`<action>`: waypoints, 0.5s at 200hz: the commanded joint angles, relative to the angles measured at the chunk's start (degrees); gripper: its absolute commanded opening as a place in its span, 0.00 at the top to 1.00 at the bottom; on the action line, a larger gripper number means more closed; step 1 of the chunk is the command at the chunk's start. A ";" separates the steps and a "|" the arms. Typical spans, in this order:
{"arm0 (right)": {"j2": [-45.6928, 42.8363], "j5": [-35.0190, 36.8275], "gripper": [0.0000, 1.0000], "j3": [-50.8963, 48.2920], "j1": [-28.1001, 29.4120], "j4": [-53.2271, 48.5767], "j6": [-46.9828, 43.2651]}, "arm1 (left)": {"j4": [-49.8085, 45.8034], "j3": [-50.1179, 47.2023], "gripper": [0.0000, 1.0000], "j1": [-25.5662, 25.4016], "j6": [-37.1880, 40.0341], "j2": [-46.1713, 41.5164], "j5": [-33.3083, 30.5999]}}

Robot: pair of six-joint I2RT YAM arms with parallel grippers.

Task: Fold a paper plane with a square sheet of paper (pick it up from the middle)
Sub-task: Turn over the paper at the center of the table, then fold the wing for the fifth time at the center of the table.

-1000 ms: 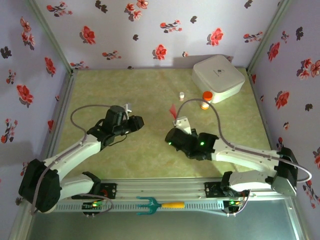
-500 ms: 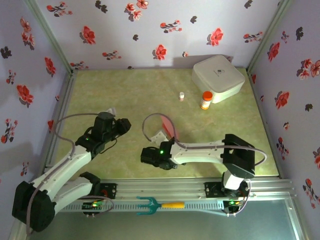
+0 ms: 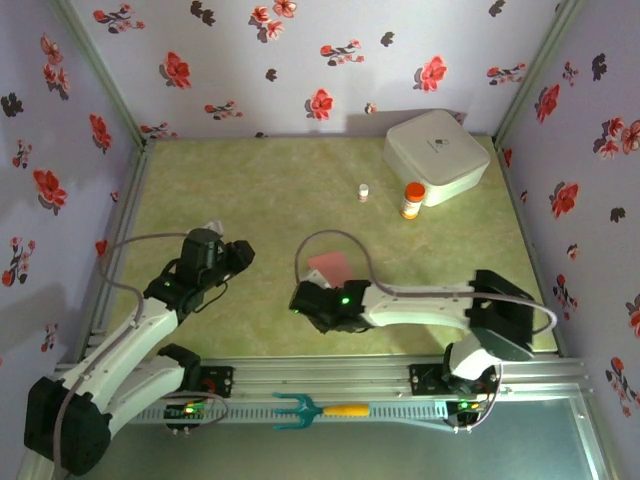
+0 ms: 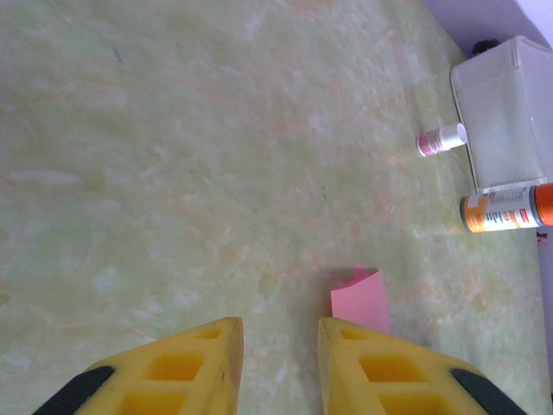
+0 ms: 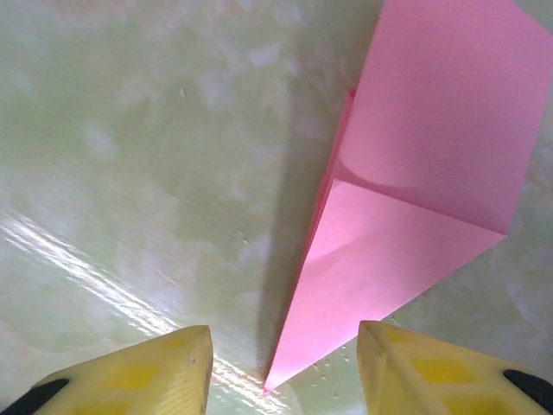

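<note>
Your right claw [image 5: 283, 333] is released. The plane [image 5: 432, 147] lies mid-worktop [image 3: 260, 190], a bit toward the near edge, its tip between the fingers, touching neither. Your left claw [image 4: 278, 327], nearer the left edge, is parted and empty.

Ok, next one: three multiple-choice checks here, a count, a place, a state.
1. Bottles beside the white box? A one; B four; C two.
2. The pink paper lies: A on the box; B on the table before the right gripper; C under the box.
3. The right gripper is: A open; B shut on the paper; C shut on a bottle.
Answers: C, one orange-capped bottle, one small bottle; B, flat on the table; A, fingers apart, paper free.
</note>
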 commanded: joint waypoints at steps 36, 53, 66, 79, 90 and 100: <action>-13.73 -22.62 0.64 -16.87 -20.16 23.87 16.70 | 8.26 0.28 0.81 -0.01 -1.40 9.06 11.09; -12.91 -25.52 0.69 -18.30 -22.32 26.43 18.04 | 10.36 1.23 0.83 -0.93 -1.04 12.41 13.52; -11.06 -27.09 0.71 -18.35 -23.04 26.92 18.55 | 8.45 3.04 0.83 -1.18 0.08 14.87 13.71; -8.68 -28.19 0.72 -18.14 -23.61 27.31 19.82 | 7.22 4.06 0.84 -1.46 0.80 16.62 14.10; -6.31 -30.34 0.74 -18.26 -23.84 29.32 20.69 | 7.69 4.24 0.85 -1.69 0.63 17.49 14.32; -3.88 -32.32 0.78 -17.99 -23.97 31.04 21.30 | 8.33 4.16 0.85 -1.90 0.27 18.05 14.36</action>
